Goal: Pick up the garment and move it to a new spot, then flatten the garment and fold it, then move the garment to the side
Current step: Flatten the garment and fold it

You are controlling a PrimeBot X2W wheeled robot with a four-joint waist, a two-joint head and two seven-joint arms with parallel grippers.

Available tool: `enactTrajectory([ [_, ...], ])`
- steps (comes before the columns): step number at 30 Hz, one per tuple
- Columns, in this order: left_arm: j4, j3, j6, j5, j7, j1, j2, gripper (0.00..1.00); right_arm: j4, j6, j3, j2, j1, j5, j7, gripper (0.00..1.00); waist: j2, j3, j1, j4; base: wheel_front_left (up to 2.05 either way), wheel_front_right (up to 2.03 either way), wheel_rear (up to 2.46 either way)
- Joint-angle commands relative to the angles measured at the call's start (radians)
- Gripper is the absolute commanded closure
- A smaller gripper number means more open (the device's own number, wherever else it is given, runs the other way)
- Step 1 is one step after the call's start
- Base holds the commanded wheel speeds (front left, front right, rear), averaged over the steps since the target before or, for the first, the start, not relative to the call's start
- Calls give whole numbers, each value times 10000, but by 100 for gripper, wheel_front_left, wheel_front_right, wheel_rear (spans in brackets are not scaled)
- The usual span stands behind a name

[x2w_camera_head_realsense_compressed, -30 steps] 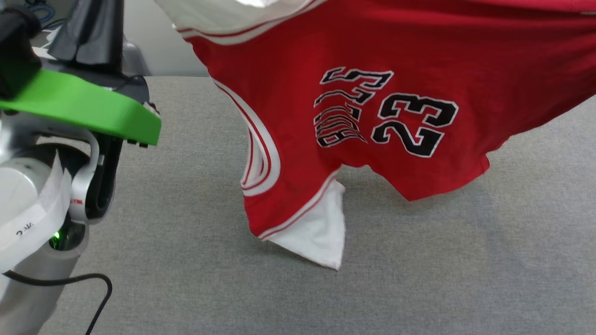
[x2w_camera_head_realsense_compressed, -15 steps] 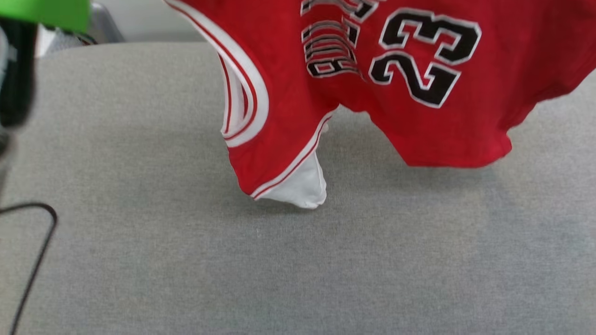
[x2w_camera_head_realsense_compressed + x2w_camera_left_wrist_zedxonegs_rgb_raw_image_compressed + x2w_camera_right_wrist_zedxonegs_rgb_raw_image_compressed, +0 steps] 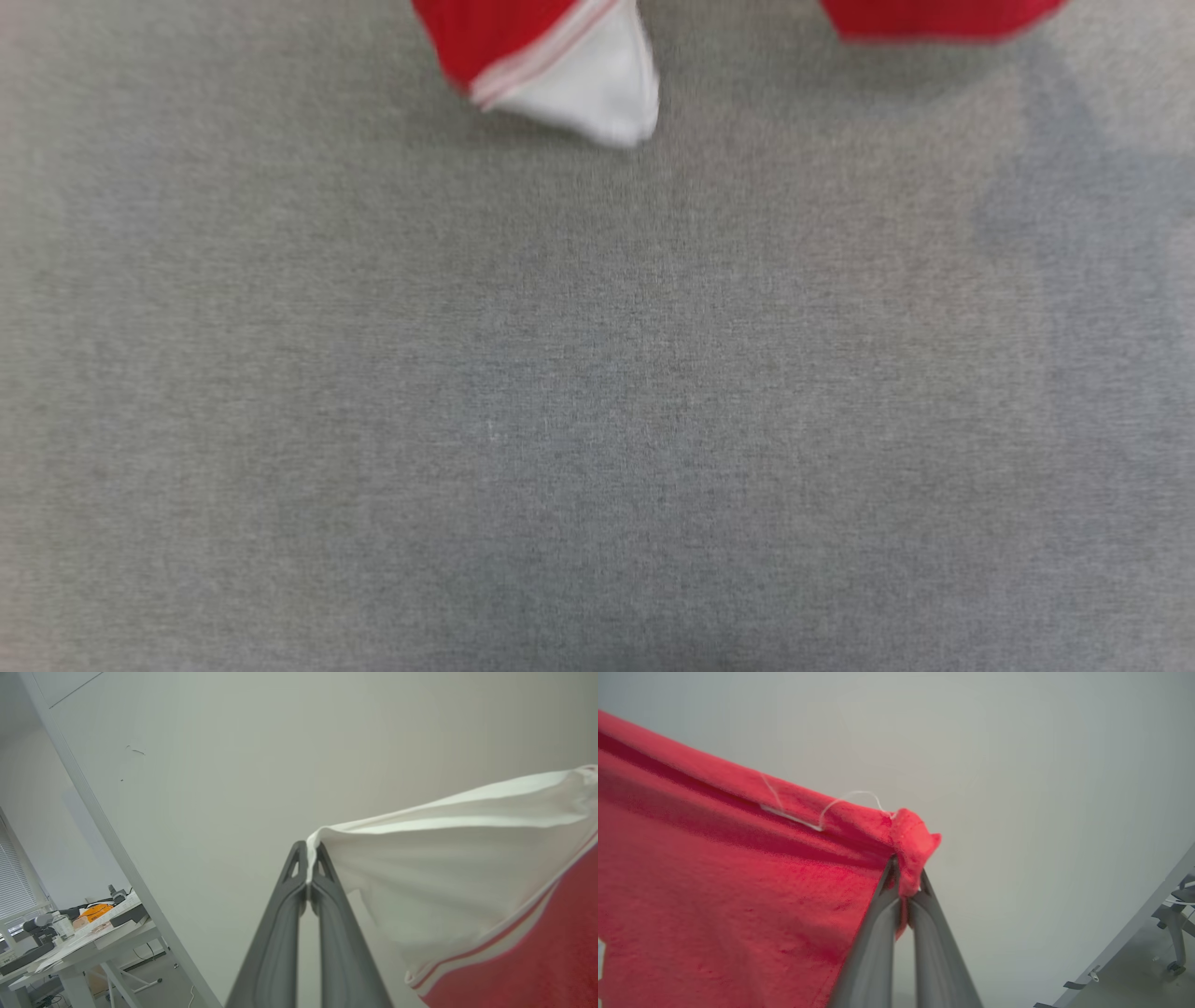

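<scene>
The garment (image 3: 523, 42), red with a white sleeve, hangs in the air; its lowest parts dip into the top edge of the head view above the grey table (image 3: 597, 392). In the left wrist view my left gripper (image 3: 308, 851) is shut on the edge of a white sleeve of the garment (image 3: 444, 882), which stretches off to the right. In the right wrist view my right gripper (image 3: 906, 875) is shut on a red corner of the garment (image 3: 738, 882), and the cloth spreads to the left. Both grippers are raised against a pale wall.
A grey felt-like surface spreads across the head view. A cluttered white desk (image 3: 70, 947) stands at the lower left of the left wrist view. A chair base (image 3: 1176, 928) and floor show at the lower right of the right wrist view.
The head camera has tilted down, so the garment slid up to the picture's top and the left arm left the frame. The garment still hangs from both grippers.
</scene>
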Motion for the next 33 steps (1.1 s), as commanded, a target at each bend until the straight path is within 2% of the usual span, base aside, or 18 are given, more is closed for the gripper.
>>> enactTrajectory([
  [1,623,16,-92,275,-53,-778,20,100,534,-21,123,-38,-538,-273,-318,100,0,1255,-1,-176,0,0,0],
  [5,2171,-233,-413,726,-366,-2400,-361,100,1819,-21,366,323,-1838,-722,-1242,100,0,1719,-1,-291,0,0,0],
  [9,3657,-468,-530,1279,-1092,-4004,-836,100,3077,-21,546,715,-3020,-1423,-2213,100,0,2118,-1,-349,0,0,0],
  [13,5253,-728,-580,1799,-2294,-5267,-1299,100,4326,-21,525,1121,-4109,-2189,-3232,100,0,2473,-1,-310,0,0,0],
  [16,6213,-846,-600,1928,-3154,-5562,-1569,100,5126,-21,454,1390,-4606,-2608,-3931,100,0,2654,-1,-224,0,0,0],
  [20,7253,-883,-653,1715,-4134,-5008,-1916,100,5961,-21,456,1791,-4697,-2962,-4880,100,0,2737,-1,-107,0,0,0],
  [24,7791,-494,-723,911,-4758,-3767,-2497,100,6488,-21,826,2044,-4196,-3105,-5898,100,0,2608,-1,86,0,0,0],
  [29,7584,-405,-845,532,-4975,-1867,-2982,100,6688,-21,1337,2162,-3070,-2822,-6487,100,0,2184,-1,319,0,0,0],
  [33,6592,-81,-809,347,-4988,-13,-3190,100,6548,-21,1819,2153,-1889,-2363,-6634,100,0,1640,-1,456,0,0,0],
])
